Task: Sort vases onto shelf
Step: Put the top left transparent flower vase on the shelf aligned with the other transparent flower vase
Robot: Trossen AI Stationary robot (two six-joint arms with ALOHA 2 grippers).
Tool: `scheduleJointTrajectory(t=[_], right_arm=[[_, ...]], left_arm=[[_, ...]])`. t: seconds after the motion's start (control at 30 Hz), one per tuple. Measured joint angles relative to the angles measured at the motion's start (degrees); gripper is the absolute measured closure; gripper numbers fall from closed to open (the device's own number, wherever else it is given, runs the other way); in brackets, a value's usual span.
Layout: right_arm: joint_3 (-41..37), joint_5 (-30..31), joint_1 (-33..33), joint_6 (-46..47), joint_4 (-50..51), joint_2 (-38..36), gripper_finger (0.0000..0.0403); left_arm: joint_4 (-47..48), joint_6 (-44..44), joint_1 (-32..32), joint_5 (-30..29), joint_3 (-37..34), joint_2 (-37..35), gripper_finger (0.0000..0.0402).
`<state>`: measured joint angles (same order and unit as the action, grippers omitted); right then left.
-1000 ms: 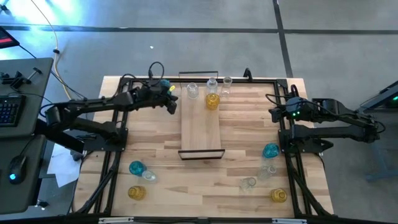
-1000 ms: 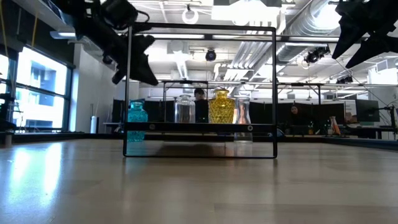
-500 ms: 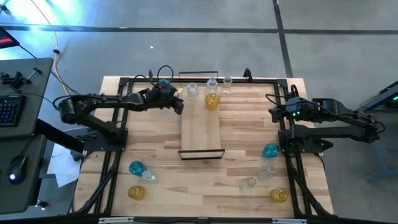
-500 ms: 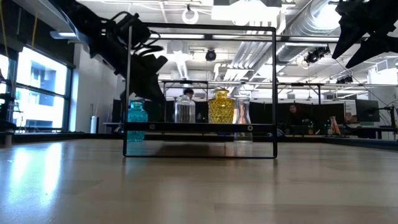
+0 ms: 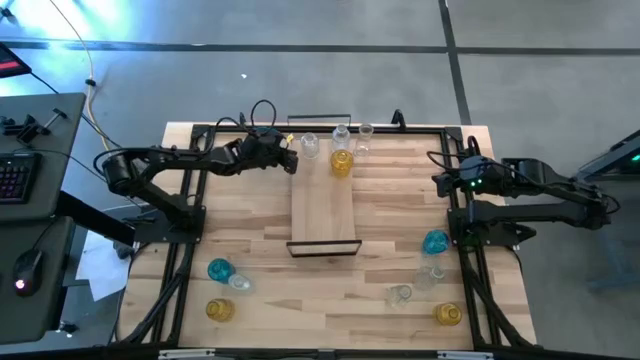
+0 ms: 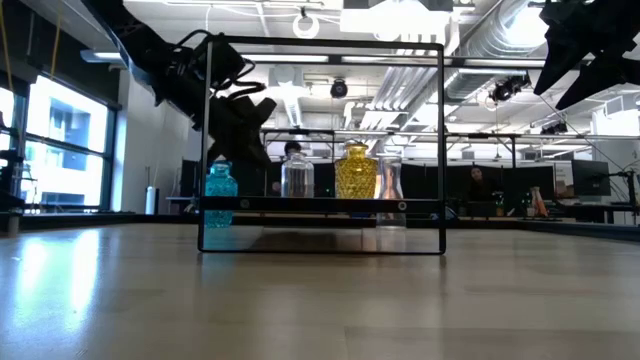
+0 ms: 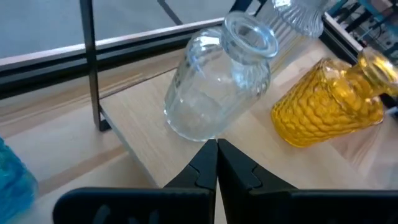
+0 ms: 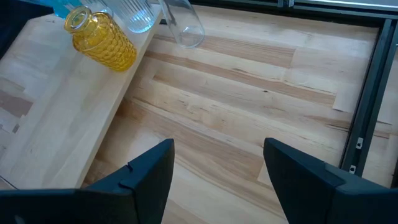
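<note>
The shelf (image 5: 323, 205) lies mid-table, its far end carrying a clear vase (image 7: 214, 87), an amber vase (image 7: 326, 106) and another clear vase (image 5: 342, 135), all upright on their bases. A teal vase (image 6: 220, 193) stands to the shelf's left in the low view. My left gripper (image 7: 216, 144) is shut, its tips at the far left corner of the shelf, right by the first clear vase's lower belly. My right gripper (image 8: 217, 168) hangs open over the table's right side, with nothing between its fingers. My left gripper's shut fingertips (image 7: 208, 155) point slanting down from the table's left at the lower belly (image 7: 196, 130) of the clear vase. I cannot tell whether they touch the glass. The vase stands upright on the shelf.
Loose vases stand on the table near the front: teal (image 5: 219, 270), clear (image 5: 240, 283) and amber (image 5: 219, 310) at the left, teal (image 5: 435, 242), clear (image 5: 430, 275) and amber (image 5: 448, 314) at the right. A clear vase (image 5: 366, 132) stands right of the shelf's far end.
My left gripper has come down and moved toward the shelf's far left corner, closing in on the clear vase, rolling slightly and staying shut. No vase has moved.
</note>
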<state>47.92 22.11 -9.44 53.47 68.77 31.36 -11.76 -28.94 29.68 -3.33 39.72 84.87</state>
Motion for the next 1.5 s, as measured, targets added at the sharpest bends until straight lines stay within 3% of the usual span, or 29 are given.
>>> scheduleJointTrajectory(t=[0.67, 1.17, 1.5], right_arm=[[0.0, 0.0, 0.0, -0.5, 0.0, 0.0, 0.0160], [0.0, 0.0, 0.0, -0.8, 0.0, 0.0, 0.0160], [0.0, -0.3, 0.0, -1.0, 0.4, 0.0, 0.0160]], left_arm=[[-6.3, -5.1, 1.9, -0.4, 0.0, 2.8, 0.0401], [-5.7, -7.0, 1.4, 0.1, 5.9, 6.6, 0.0401], [-3.7, -6.9, 0.1, 0.3, 6.3, 8.7, 0.0401]])
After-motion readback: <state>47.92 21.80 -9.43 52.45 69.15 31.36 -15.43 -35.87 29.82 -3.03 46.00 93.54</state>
